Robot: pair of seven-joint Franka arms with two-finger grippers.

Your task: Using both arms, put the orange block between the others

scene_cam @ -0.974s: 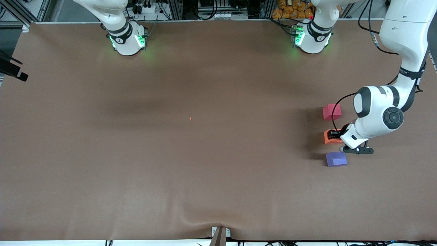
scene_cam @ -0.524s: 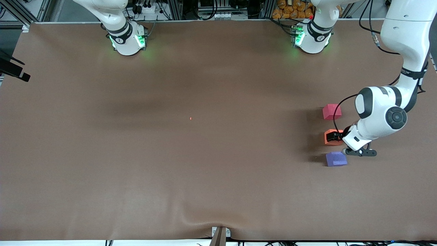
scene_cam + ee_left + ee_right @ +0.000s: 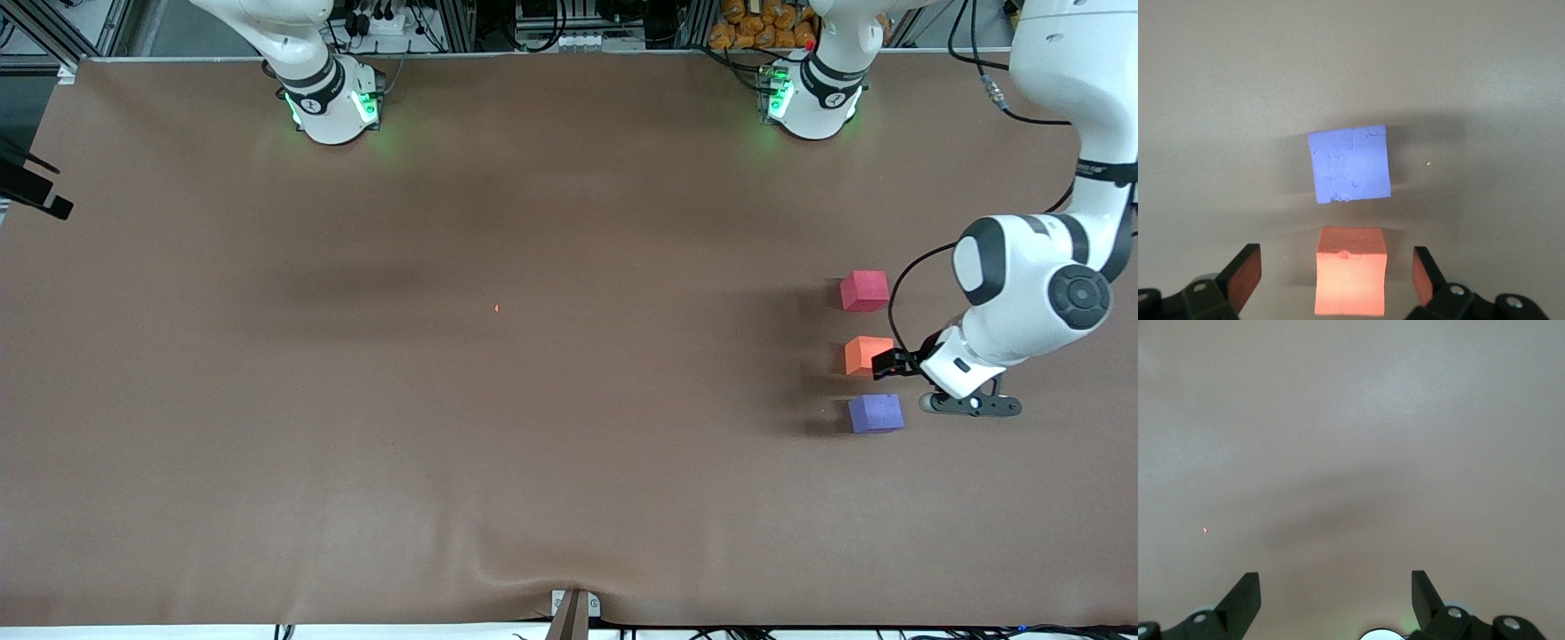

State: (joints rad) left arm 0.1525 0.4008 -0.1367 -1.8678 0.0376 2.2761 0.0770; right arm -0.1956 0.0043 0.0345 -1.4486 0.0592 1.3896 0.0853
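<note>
The orange block [image 3: 867, 355] rests on the brown table in a row between the red-pink cube [image 3: 864, 291] and the purple cube [image 3: 876, 413], with a gap on each side. My left gripper [image 3: 886, 364] is open, raised above the table beside the orange block at its side toward the left arm's end. In the left wrist view the orange block [image 3: 1350, 270] sits between the spread fingers [image 3: 1245, 275] without touching them, and the purple cube [image 3: 1349, 164] lies past it. My right gripper [image 3: 1336, 577] is open and empty over bare table; the right arm waits.
The brown table cover [image 3: 498, 427] has a ripple at the edge nearest the front camera. A tiny red speck [image 3: 496, 308] lies mid-table. The arm bases [image 3: 331, 105] glow green along the edge farthest from the front camera.
My left gripper opened, let go of the orange block and drew back toward the left arm's end. The orange block stays between the other two cubes. The right arm barely moved.
</note>
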